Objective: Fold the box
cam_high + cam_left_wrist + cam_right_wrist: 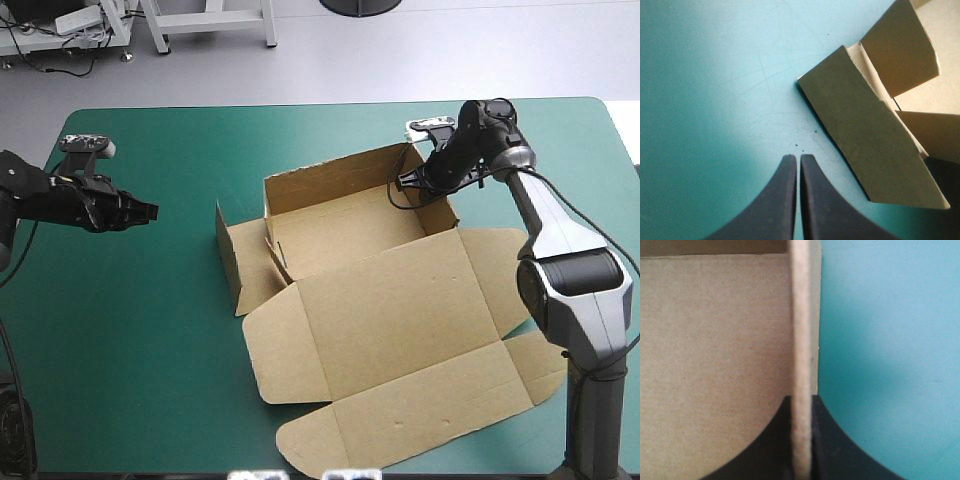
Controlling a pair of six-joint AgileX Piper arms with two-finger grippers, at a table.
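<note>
The brown box point(380, 310) lies mid-table as an open tray, with its back and right walls raised and its lid flat toward the front edge. A loose side flap point(232, 255) stands at its left. My right gripper point(413, 182) is at the far end of the right wall. In the right wrist view it point(801, 399) is shut on that wall's top edge point(801, 315), one black finger on each face. My left gripper point(150, 212) hovers left of the box, apart from it. It point(799, 159) is shut on nothing, and the side flap point(875, 140) is ahead of it.
Bare teal-green cover point(120, 330) stretches left of the box and along the far edge. The lid's front flaps point(400, 425) reach close to the table's front edge. The right arm point(560, 240) stands along the right side of the lid.
</note>
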